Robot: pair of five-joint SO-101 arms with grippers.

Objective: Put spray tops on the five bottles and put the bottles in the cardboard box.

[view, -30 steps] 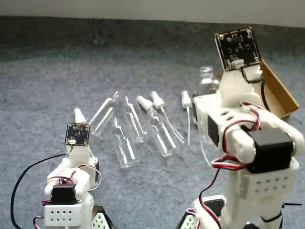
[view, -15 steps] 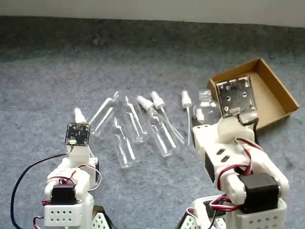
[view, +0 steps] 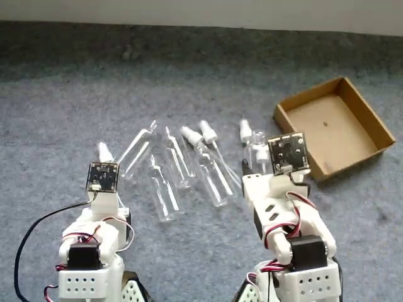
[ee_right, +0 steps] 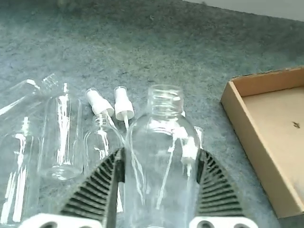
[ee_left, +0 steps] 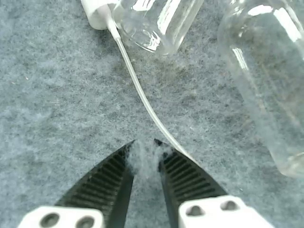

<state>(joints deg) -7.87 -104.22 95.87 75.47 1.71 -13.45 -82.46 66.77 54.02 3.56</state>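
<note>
My right gripper [ee_right: 160,159] clamps an uncapped bottle [ee_right: 161,128] upright near the box [ee_right: 244,126]; my left gripper [ee_left: 144,144], jaws barely apart, sits just beside a spray top's tube [ee_left: 137,90]

Lying bottles [view: 211,179] and spray tops [view: 208,131] crowd the table's [view: 63,94] middle; the cardboard box [view: 334,126] bars its right edge; the upright bottle [view: 259,139] in my right gripper hangs between; bare carpet runs along the far edge.
</note>
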